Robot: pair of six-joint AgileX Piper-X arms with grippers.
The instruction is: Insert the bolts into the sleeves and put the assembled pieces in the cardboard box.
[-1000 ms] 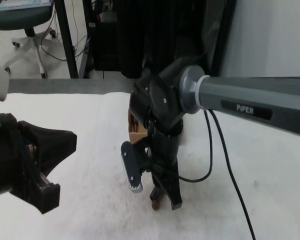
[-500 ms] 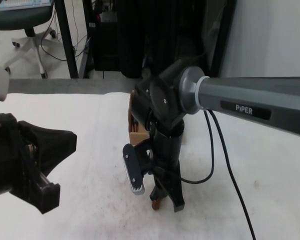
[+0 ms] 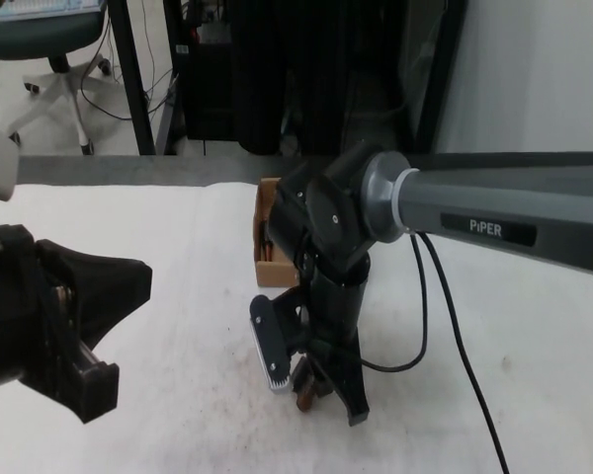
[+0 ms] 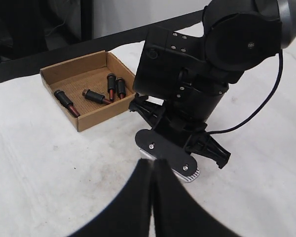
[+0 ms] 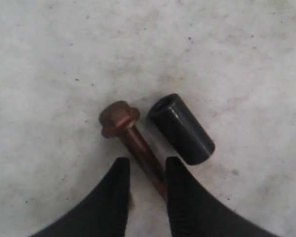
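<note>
Down on the white bench (image 3: 128, 217), just in front of the cardboard box (image 4: 96, 118) on its side toward the arms, the right gripper (image 5: 147, 160) is pointing straight at the surface. Its two black fingers (image 5: 119, 197) are standing a narrow gap apart and are straddling the shank of a copper-coloured bolt (image 5: 133, 140) without clearly pinching it. The bolt is lying flat on the bench, its flanged head pointing away from the fingers. A short black sleeve (image 5: 181, 129) is lying just beside the bolt, almost parallel to it, apart from it and outside the fingers.

The box is sitting open on the bench, just beyond the right arm's wrist in the high view. Four assembled pieces are lying on its floor, each a dark sleeve with a copper end showing: one (image 4: 66, 101) near one side wall, one (image 4: 95, 96) in the middle, and two (image 4: 110, 85) (image 4: 121, 88) lying side by side near the opposite corner.

The left gripper (image 4: 153, 165) is hanging above the bench, well apart from the box. Its jaws are pressed together with nothing between them.
</note>
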